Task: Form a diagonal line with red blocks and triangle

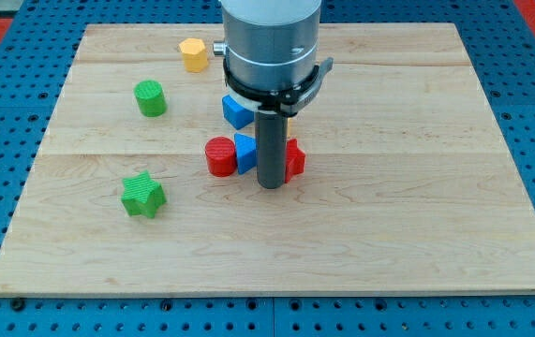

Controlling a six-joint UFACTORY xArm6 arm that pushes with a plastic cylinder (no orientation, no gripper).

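My tip [271, 185] is on the board just below the middle cluster, in front of the red star [293, 159], which the rod mostly hides. The red cylinder [219, 156] stands to the left of the blue triangle [245, 152], touching it. The triangle sits between the cylinder and the rod. The three lie in a nearly level row. A yellow heart block is almost fully hidden behind the rod.
A blue cube [236, 110] sits above the cluster, partly hidden by the arm body. A yellow hexagon [192, 53] is near the top edge, a green cylinder [150, 97] at the upper left, a green star [142, 195] at the lower left.
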